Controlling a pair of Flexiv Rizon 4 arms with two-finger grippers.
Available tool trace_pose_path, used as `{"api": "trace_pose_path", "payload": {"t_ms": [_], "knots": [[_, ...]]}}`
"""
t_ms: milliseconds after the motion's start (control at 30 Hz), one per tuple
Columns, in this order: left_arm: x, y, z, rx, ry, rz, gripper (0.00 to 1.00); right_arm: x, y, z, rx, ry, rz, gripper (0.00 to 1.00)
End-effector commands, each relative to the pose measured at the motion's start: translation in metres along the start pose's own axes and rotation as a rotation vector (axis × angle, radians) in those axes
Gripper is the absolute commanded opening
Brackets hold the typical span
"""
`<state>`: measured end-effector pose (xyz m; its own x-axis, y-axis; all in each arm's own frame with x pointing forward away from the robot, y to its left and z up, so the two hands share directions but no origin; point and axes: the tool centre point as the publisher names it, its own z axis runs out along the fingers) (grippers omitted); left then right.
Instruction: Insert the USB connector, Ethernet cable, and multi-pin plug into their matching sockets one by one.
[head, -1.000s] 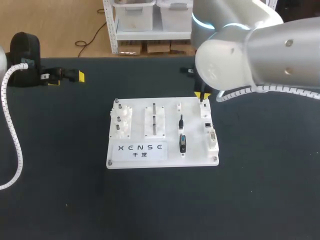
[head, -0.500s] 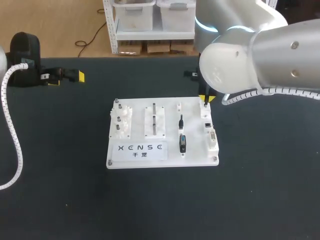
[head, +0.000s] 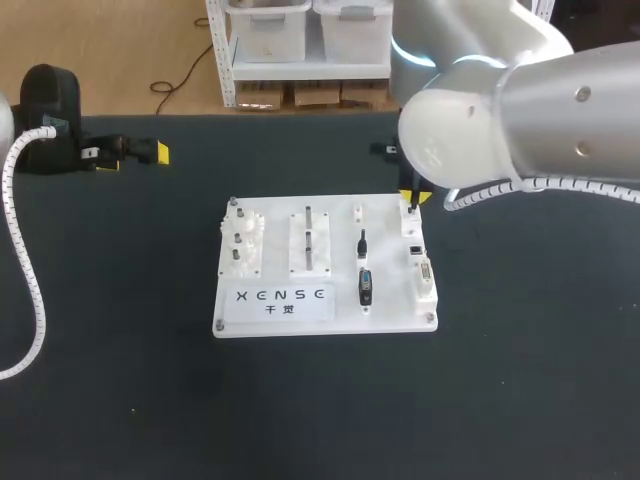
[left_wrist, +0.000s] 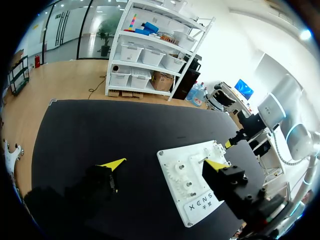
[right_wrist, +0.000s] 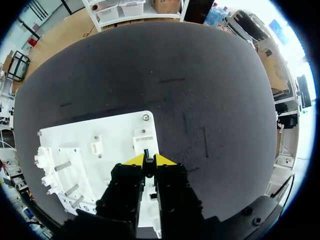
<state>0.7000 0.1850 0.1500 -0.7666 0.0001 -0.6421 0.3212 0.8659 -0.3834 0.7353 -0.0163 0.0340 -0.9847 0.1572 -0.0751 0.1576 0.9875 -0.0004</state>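
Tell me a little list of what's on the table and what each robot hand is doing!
Table: black table with a white board in the middle
Right gripper: shut on a small black connector, at the board's far right corner
Left gripper: open, nothing in it, far left of the table, away from the board
Waiting on the board: black multi-pin plug and a thin black plug
Sockets: in a row along the board's right edge

Black table carrying a single white board.
We see the dark table (head: 520, 400) fill nearly the whole frame; the white board (head: 390, 318) lies flat on it around the centre, black surface showing all round.
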Motion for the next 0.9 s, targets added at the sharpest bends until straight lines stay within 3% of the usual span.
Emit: {"api": "trace_pose_path", "payload": {"t_ms": [33, 900], "knots": [[0.0000, 0.0000, 0.0000, 0.000, 0.000, 0.000, 1.00, -0.0036, 0.0030, 0.0019, 0.001, 0.002, 0.001, 0.00], [0.0000, 0.0000, 0.0000, 0.000, 0.000, 0.000, 1.00, -0.0125, 0.0060, 0.0066, 0.004, -0.004, 0.009, 0.00]]}}
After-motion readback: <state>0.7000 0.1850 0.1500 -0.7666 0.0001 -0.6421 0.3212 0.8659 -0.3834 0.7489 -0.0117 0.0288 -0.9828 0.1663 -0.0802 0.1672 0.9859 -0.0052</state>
